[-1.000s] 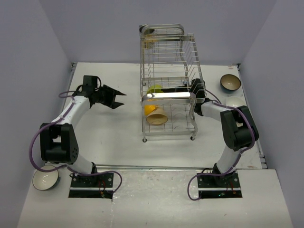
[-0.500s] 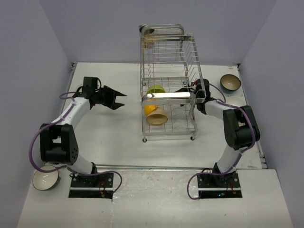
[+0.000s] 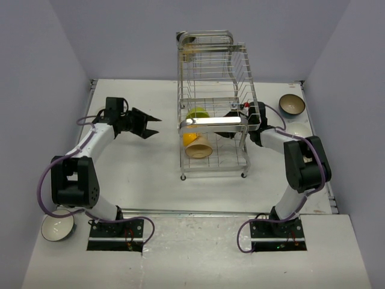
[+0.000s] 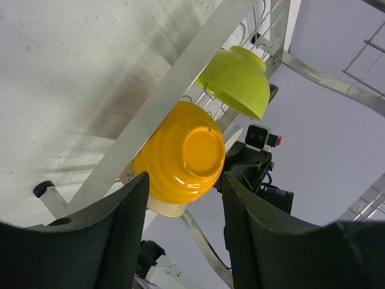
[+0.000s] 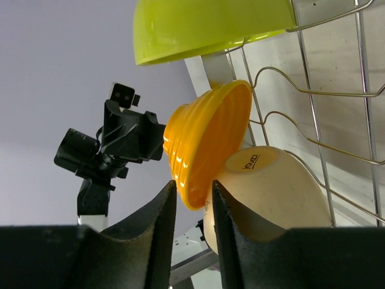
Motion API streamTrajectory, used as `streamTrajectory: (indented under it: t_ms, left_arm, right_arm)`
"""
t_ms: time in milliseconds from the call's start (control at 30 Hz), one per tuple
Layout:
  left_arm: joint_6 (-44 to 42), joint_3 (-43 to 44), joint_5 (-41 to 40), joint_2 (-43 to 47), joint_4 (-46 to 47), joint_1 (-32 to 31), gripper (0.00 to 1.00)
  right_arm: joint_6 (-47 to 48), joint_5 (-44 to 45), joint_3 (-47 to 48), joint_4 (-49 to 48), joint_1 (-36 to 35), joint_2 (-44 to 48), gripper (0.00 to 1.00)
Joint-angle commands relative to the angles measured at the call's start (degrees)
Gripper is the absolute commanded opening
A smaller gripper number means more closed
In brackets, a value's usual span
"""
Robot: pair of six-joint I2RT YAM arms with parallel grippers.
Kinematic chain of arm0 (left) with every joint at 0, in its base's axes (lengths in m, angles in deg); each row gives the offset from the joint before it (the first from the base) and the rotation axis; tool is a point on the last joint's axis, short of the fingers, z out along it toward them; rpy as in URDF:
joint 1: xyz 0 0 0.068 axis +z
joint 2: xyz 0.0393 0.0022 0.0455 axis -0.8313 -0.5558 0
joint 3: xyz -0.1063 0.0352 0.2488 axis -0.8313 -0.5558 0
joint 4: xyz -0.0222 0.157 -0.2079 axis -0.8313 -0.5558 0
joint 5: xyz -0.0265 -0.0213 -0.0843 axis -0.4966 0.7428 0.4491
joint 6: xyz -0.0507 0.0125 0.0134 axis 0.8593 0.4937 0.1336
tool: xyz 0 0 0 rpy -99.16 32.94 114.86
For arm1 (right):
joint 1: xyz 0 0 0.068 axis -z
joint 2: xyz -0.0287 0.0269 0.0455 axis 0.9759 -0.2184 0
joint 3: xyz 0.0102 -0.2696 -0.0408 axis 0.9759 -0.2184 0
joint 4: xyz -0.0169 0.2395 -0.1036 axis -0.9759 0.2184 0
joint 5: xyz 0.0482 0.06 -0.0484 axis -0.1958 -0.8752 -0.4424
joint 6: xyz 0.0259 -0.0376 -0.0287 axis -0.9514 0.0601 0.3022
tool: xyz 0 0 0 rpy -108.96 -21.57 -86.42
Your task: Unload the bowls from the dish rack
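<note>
At the tall two-tier chrome wire dish rack (image 3: 213,123): reached in from its right, right gripper (image 5: 192,189) just unclenched, grasping nothing; left of it, left gripper (image 3: 157,127) parted, empty; on its lower tier, awaiting unloading: lime-green bowl (image 5: 204,24), ribbed orange bowl (image 5: 204,144), cream bowl (image 5: 271,192).

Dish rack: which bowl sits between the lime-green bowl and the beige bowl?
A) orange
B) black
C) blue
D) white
A: in the dish rack the orange bowl stands on edge, the lime-green bowl on one side and the beige bowl against its other side.
</note>
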State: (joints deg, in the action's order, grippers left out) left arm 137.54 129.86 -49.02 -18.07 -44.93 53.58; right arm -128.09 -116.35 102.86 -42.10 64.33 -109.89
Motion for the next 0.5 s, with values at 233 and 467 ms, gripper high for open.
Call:
streamTrajectory:
  t_ms: [233, 467]
  left_arm:
    - [-1.38, 2.62, 2.16, -1.47, 1.21, -0.51, 0.53]
    - [-1.65, 2.71, 2.16, -1.47, 0.94, -0.51, 0.53]
  right_arm:
    - [0.33, -3.79, -1.30, -5.25, -0.91, 1.06, 0.38]
    - [-2.04, -4.49, 0.37, -7.81, -2.23, -0.87, 0.38]
